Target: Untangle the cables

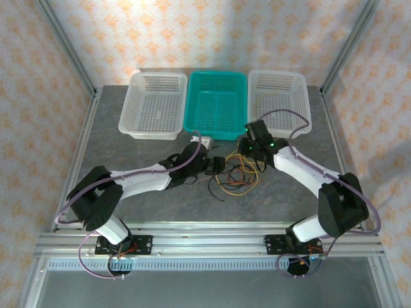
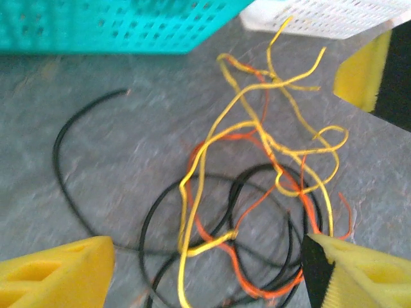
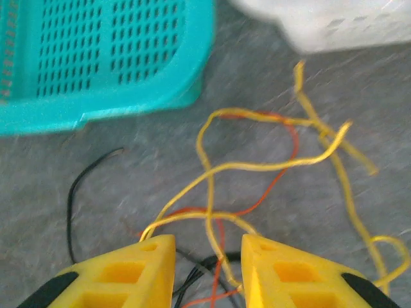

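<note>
Seen from above, a teal basket (image 1: 215, 109) sits at the far side of the grey table (image 1: 212, 208), with 1 white basket on its left (image 1: 154, 106) and 1 on its right (image 1: 277, 96). The cables (image 1: 236, 174) lie in a loose heap just in front of the teal basket's right front corner. The left arm (image 1: 148, 176) and right arm (image 1: 302, 170) reach in over that heap from either side, covering its edges. In the left wrist view, the left gripper (image 2: 209, 244) hovers over the heap, its 2 fingers spread wide and grasping nothing. The yellow cable (image 2: 257, 125) loops across the orange-brown cable (image 2: 232, 136) and the coiled black cable (image 2: 56, 160), 1 end of which curls toward the teal basket's front wall; all 3 are interlaced. In the right wrist view, blurred, the right gripper (image 3: 207, 247) has its fingers parted, with yellow strands running through the gap unpinched, in front of the teal basket's corner.
</note>
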Robot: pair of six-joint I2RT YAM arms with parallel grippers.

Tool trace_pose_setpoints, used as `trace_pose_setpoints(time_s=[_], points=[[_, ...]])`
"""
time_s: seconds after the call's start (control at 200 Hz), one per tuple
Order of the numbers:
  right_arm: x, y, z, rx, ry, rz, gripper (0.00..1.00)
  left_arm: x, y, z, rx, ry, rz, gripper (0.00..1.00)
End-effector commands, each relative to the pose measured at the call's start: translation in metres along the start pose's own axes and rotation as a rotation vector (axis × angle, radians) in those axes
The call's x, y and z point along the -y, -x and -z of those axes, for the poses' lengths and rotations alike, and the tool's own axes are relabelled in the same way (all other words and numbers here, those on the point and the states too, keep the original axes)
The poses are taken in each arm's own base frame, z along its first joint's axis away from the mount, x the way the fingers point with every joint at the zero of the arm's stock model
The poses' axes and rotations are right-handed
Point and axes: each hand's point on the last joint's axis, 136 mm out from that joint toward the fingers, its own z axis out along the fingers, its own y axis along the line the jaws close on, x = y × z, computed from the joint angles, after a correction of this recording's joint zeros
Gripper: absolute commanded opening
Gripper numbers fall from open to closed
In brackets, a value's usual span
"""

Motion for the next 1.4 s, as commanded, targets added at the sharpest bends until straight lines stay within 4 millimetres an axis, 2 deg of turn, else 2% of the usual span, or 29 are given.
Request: trace_pose_setpoints(time_s=[0.0, 0.145, 0.295, 0.446, 0.716, 1.096, 1.397], points=[[-0.012, -0.011, 0.002, 0.002, 0.031, -0.041, 0.33, -0.002, 0.002, 0.017, 0.063, -0.037, 0.113, 0.78], [-0.031, -0.034, -0.003, -0.049, 0.065, -0.038, 0.33, -0.017, -0.012, 0.030, 0.078, -0.025, 0.171, 0.79], [-0.049, -0.060, -0.010, -0.096, 0.070, 0.003, 0.33, -0.023, -0.009, 0.043, 0.129, -0.040, 0.205, 0.80], [-0.057, -0.073, -0.020, -0.117, 0.053, 0.028, 0.34, -0.035, -0.005, 0.049, 0.155, -0.083, 0.269, 0.80], [-0.056, -0.076, -0.033, -0.115, 0.021, 0.026, 0.37, -0.036, 0.003, 0.050, 0.158, -0.088, 0.251, 0.80], [-0.063, -0.074, -0.035, -0.114, 0.037, 0.025, 0.21, -0.033, 0.005, 0.046, 0.153, -0.092, 0.234, 0.78], [-0.067, -0.060, -0.013, -0.080, 0.059, 0.027, 0.04, -0.029, 0.010, 0.043, 0.156, -0.103, 0.228, 0.78]])
